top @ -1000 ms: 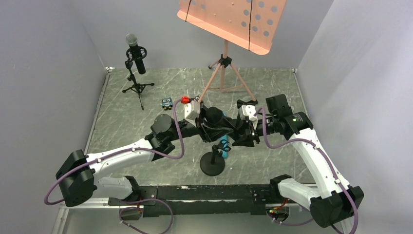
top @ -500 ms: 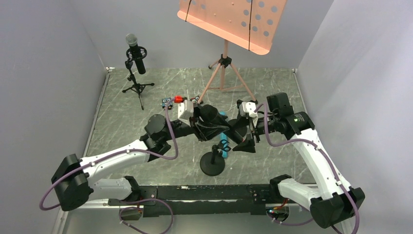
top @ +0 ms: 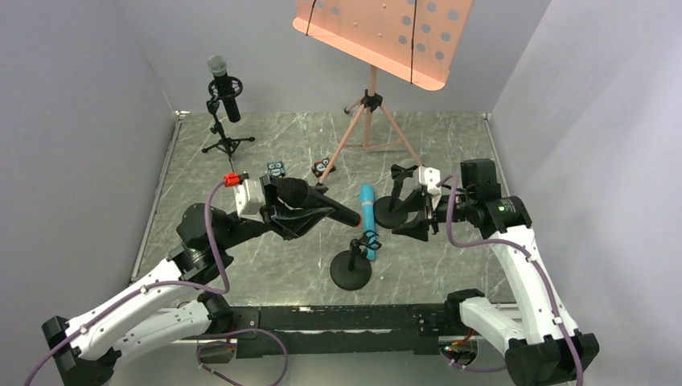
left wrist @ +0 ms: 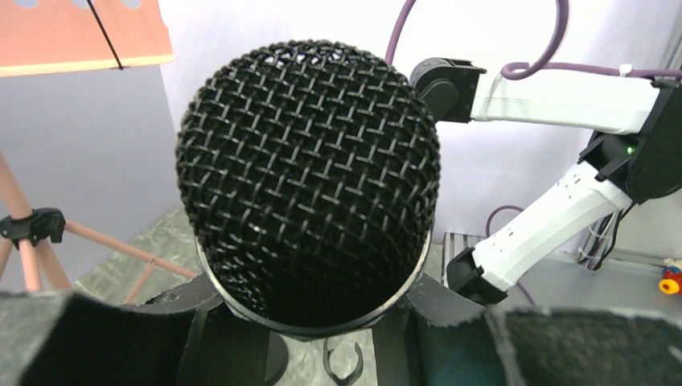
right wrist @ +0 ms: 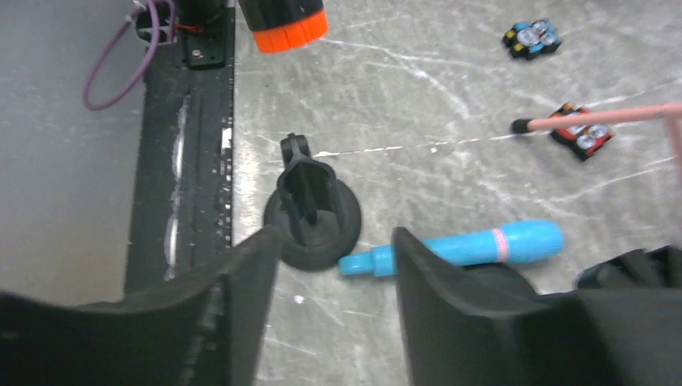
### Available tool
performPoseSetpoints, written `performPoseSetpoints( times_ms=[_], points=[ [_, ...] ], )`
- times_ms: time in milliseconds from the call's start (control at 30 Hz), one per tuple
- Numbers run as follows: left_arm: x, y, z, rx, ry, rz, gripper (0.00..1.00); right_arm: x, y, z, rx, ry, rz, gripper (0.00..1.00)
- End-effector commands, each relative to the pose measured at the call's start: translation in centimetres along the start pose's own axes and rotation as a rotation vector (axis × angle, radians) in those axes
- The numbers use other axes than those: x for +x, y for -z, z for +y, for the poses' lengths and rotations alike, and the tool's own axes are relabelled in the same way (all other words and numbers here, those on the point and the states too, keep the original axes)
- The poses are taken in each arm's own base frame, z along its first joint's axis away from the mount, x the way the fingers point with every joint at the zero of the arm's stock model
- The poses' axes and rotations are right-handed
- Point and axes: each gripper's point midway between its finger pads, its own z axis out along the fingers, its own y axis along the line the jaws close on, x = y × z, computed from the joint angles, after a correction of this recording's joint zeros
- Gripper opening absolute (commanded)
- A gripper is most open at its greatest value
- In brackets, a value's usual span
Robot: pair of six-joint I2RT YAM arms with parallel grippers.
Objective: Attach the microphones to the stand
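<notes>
Left tool [top: 310,213]: clamped on the black microphone [top: 322,205], which is held above the desk [top: 241,265], left of centre.
Black microphone: the mesh head is turned to the left and fills the left wrist view. The orange end cap [right wrist: 281,24] is turned to the right, toward the middle of the desk.
Right tool [right wrist: 334,241]: the fingers are seen apart with nothing gripped. It is held over the right half of the desk and faces left.
Turquoise microphone [top: 368,213]: laid flat on the desk at centre, running near to far. Its thin near end is seen just beside the round base of the small stand [top: 351,269].
Small stand: placed at the near centre with an open clip on top, in which no microphone is held.
Second round base [top: 392,211]: seen just right of the turquoise microphone. It belongs to a second small microphone stand.
Silver-headed microphone [top: 225,88]: already clipped in the tripod stand [top: 227,145] at the far left corner.
Music stand [top: 378,32]: set at the far centre, with a salmon-coloured tray.
Blue figurine [top: 276,169]: laid on the desk beyond the left tool.
Red figurine [top: 323,166]: laid just right of the blue one, near a leg of the music stand.
</notes>
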Motion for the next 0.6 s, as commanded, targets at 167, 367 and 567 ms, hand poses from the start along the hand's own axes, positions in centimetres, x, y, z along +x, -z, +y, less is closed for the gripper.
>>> performPoseSetpoints(
  times_ms=[167, 367, 567],
  points=[
    [0.2, 1.3, 0.0, -0.022, -0.029, 0.03, 0.0, 3.4, -2.8, 0.5, -0.192, 0.114, 0.044, 0.06],
    [0.6, 1.1, -0.5, 0.012, -0.017, 0.023, 0.0, 4.3, -3.8, 1.0, -0.302, 0.073, 0.053, 0.0],
    [1.2, 0.6, -0.4, 0.026, -0.015, 0.031, 0.0, 5.4, -4.5, 1.9, -0.324, 0.06, 0.046, 0.0]
  ],
)
